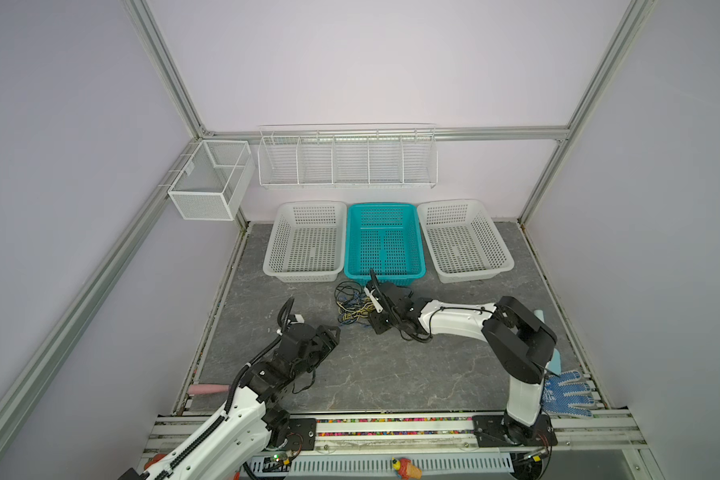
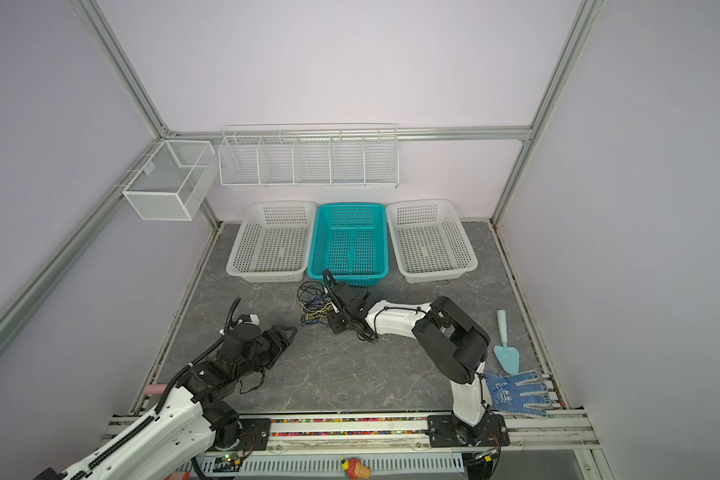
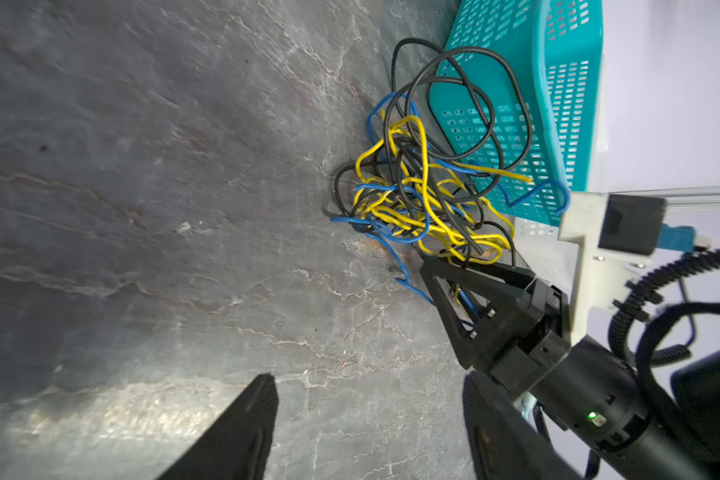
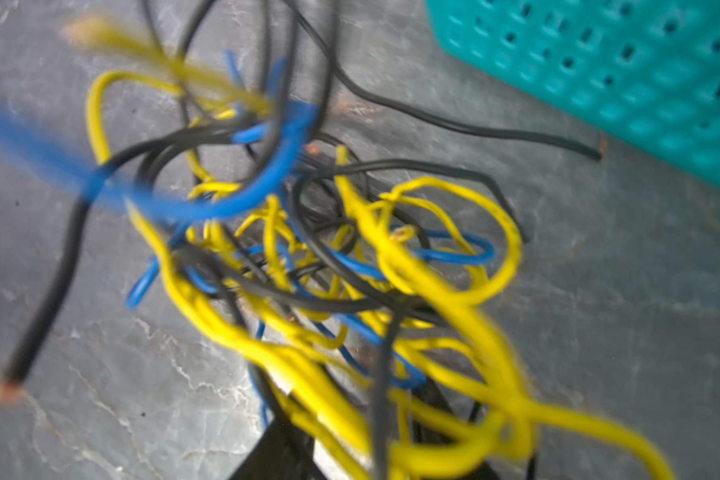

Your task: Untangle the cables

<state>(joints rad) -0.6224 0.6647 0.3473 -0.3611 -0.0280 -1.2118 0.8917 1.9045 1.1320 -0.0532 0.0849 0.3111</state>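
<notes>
On the grey stone-patterned tabletop (image 1: 371, 374), in both top views, the tangle of thin yellow, black and blue cables (image 1: 352, 305) (image 2: 314, 307) lies just at 7 o'clock of the teal perforated plastic basket (image 1: 385, 241) (image 2: 348, 241). The right gripper (image 1: 371, 311) (image 2: 334, 318) sits in the tangle's 3 o'clock edge. The left gripper (image 1: 333, 332) (image 2: 289, 332) hovers at 7 o'clock of the tangle, near but apart.

Left wrist view: the left gripper (image 3: 368, 382) has its jaws apart, with nothing between them. The cables (image 3: 412, 199) are heaped beside the basket (image 3: 566, 83), black loops leaning on its wall. The right gripper (image 3: 449, 268) reaches into the heap.

Right wrist view, blurred: yellow strands of the cables (image 4: 350, 270) bunch across a black finger (image 4: 273, 457). I cannot tell whether the jaws clamp them. One black end lies just short of the basket (image 4: 620, 62).
</notes>
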